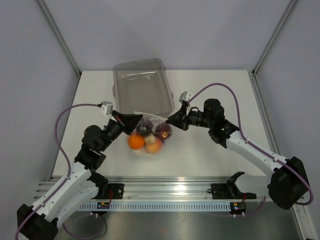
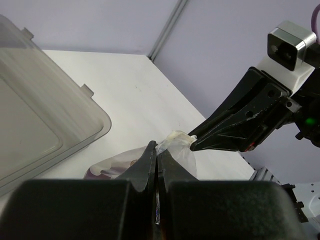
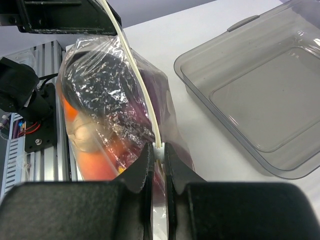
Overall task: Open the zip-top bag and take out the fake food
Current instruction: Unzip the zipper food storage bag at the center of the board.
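The zip-top bag [image 1: 149, 136] hangs stretched between my two grippers just above the table, its white zip strip [image 3: 136, 75] on top. Inside it shows the fake food: an orange piece [image 1: 136, 141], a peach one [image 1: 154, 145], a small pale cream one, a dark red one [image 1: 163, 131] and a dark purple one [image 1: 145, 126]. My left gripper [image 2: 157, 148] is shut on the bag's clear plastic edge [image 2: 176, 146] at the left end. My right gripper [image 3: 159, 150] is shut on the white slider of the zip strip at the right end. In the left wrist view the right gripper [image 2: 193, 143] meets the bag's corner.
A rigid clear plastic bin [image 1: 142, 87] stands right behind the bag, close to both grippers, with nothing in it. The metal rail [image 1: 170, 187] with the arm bases runs along the near edge. Grey walls close in the table on three sides.
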`<state>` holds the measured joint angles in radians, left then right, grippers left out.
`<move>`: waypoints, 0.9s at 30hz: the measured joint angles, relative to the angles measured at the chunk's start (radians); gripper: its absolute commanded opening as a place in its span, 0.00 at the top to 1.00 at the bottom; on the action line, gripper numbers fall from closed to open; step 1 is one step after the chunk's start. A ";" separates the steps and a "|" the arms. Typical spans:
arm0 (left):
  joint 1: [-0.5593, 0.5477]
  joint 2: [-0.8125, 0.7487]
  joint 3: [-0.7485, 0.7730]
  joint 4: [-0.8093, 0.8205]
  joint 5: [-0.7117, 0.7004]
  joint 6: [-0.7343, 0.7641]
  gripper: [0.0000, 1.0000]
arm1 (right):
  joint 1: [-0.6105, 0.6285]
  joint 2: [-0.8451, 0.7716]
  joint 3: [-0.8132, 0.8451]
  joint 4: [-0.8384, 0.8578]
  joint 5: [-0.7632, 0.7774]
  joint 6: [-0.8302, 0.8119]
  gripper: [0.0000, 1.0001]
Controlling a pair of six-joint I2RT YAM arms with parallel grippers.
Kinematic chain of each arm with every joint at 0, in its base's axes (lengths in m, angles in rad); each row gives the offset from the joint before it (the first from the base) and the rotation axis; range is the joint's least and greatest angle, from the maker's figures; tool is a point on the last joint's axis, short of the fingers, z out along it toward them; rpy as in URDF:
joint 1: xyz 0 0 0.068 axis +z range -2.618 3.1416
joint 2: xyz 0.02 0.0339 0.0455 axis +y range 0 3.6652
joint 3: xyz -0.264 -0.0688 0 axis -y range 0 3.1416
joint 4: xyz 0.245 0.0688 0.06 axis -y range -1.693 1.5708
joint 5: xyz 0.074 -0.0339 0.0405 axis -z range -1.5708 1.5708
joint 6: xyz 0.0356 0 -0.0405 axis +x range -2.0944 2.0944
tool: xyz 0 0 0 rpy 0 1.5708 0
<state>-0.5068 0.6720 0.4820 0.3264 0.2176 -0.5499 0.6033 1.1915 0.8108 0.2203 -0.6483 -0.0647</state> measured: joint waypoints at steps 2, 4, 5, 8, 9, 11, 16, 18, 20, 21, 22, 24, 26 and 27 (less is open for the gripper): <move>0.001 -0.030 0.001 -0.039 -0.026 0.000 1.00 | 0.000 0.003 0.000 -0.001 0.001 -0.001 1.00; 0.003 -0.060 0.002 -0.074 -0.053 0.000 1.00 | 0.000 0.005 0.000 -0.001 0.001 -0.003 1.00; 0.004 -0.072 0.006 -0.092 -0.067 0.000 1.00 | 0.000 0.006 0.000 -0.001 0.001 -0.003 1.00; 0.005 -0.105 0.022 -0.144 -0.110 0.000 1.00 | 0.000 0.013 0.000 -0.001 0.001 -0.008 1.00; 0.005 -0.116 0.027 -0.161 -0.125 0.000 1.00 | 0.000 0.016 0.000 -0.001 0.001 -0.010 1.00; 0.005 -0.134 0.034 -0.188 -0.152 -0.001 1.00 | 0.000 0.022 0.000 -0.001 0.001 -0.011 1.00; 0.005 -0.182 0.049 -0.257 -0.224 -0.002 1.00 | 0.001 0.027 0.000 -0.001 0.002 -0.018 1.00; 0.005 -0.205 0.051 -0.283 -0.256 -0.002 1.00 | 0.001 0.029 0.000 -0.002 0.003 -0.021 1.00; 0.005 -0.229 0.051 -0.300 -0.284 -0.002 1.00 | 0.001 0.032 0.000 -0.003 0.003 -0.024 1.00; 0.005 -0.241 0.051 -0.309 -0.298 -0.002 1.00 | 0.001 0.033 0.000 -0.004 0.003 -0.026 1.00; 0.005 -0.251 0.051 -0.315 -0.311 -0.002 1.00 | 0.001 0.035 0.000 -0.005 0.003 -0.029 1.00; 0.005 -0.272 0.051 -0.328 -0.336 -0.002 1.00 | 0.001 0.039 0.000 -0.008 0.004 -0.030 1.00; 0.005 -0.287 0.051 -0.338 -0.357 -0.002 1.00 | 0.001 0.042 0.000 -0.009 0.004 -0.033 1.00; 0.005 -0.292 0.051 -0.339 -0.365 -0.002 1.00 | 0.001 0.044 0.000 -0.010 0.005 -0.035 1.00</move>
<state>-0.5014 0.3798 0.5331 -0.0128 -0.1478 -0.5522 0.6041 1.2354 0.8108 0.2108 -0.6437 -0.0994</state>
